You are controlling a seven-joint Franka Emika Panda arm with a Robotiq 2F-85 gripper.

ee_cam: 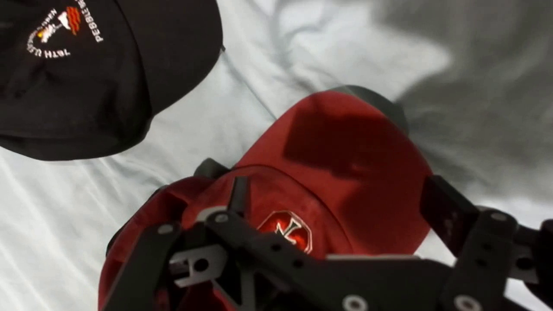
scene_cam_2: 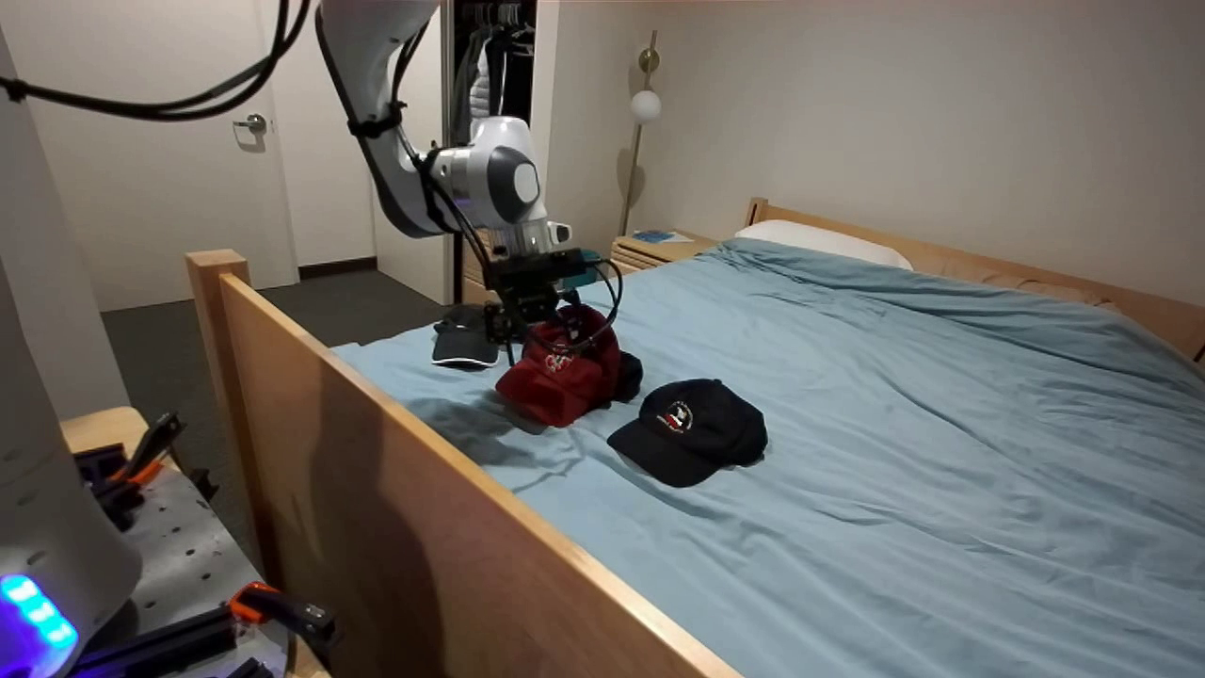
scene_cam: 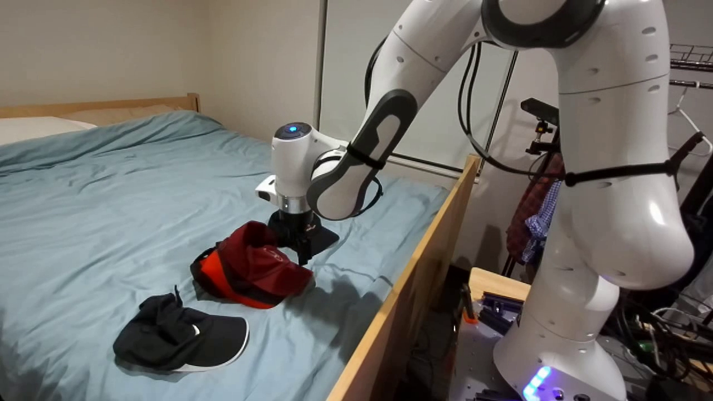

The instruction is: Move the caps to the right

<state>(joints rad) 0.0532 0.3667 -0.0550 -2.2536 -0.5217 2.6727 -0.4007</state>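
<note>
The red cap (scene_cam: pixel 256 267) lies on the blue sheet (scene_cam: pixel 139 195), between two black ones: the white-edged cap (scene_cam: pixel 178 337) on one side, the emblem cap (scene_cam_2: pixel 711 428) on the other. Both are near it, with sheet showing in the gaps. All three brims turn towards the footboard (scene_cam_2: pixel 471 565). The white arm (scene_cam: pixel 429 39) reaches over the footboard, and the pincer (ee_cam: pixel 343 203) hangs point-down at the red cap. Its fingers (ee_cam: pixel 449 216) stand wide apart: in the wrist view one is over the crown, the other by the side of the brim. I cannot tell whether either touches the fabric. In an exterior view, brighter red and dark trim show along the red cap's lower edge. In the wrist view a grey edge (ee_cam: pixel 376 101), of what I cannot tell, shows past the tip of its brim. Well away, a white pillow (scene_cam: pixel 39 129) rests by the headboard (scene_cam: pixel 128 105).
</note>
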